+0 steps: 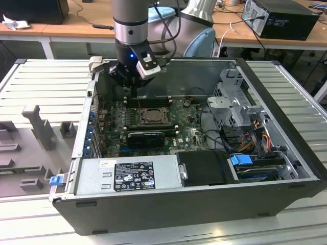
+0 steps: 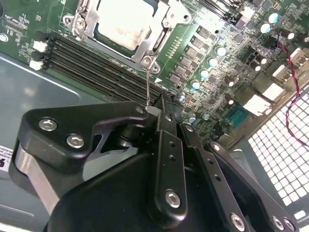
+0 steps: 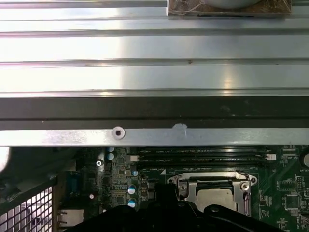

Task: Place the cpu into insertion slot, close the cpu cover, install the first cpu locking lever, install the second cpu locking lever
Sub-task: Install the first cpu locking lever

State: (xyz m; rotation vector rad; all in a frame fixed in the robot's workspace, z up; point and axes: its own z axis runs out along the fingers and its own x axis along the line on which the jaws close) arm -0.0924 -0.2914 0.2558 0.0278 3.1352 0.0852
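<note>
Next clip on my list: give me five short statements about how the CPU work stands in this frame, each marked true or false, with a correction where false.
1. The cpu sits in the insertion slot on the green motherboard. True.
2. The cpu cover stands raised upright, clear of the chip. False: in the second wrist view it lies flat around the chip, framing its pale face.
3. The gripper meets a thin metal lever that runs from the socket's corner. True.
4. The gripper hangs over the drive cage at the exterior view's right. False: it is above the motherboard, beside the socket.
5. The RAM sticks lie loose on the table outside the case. False: the long black sticks are seated in their slots beside the socket.
</note>
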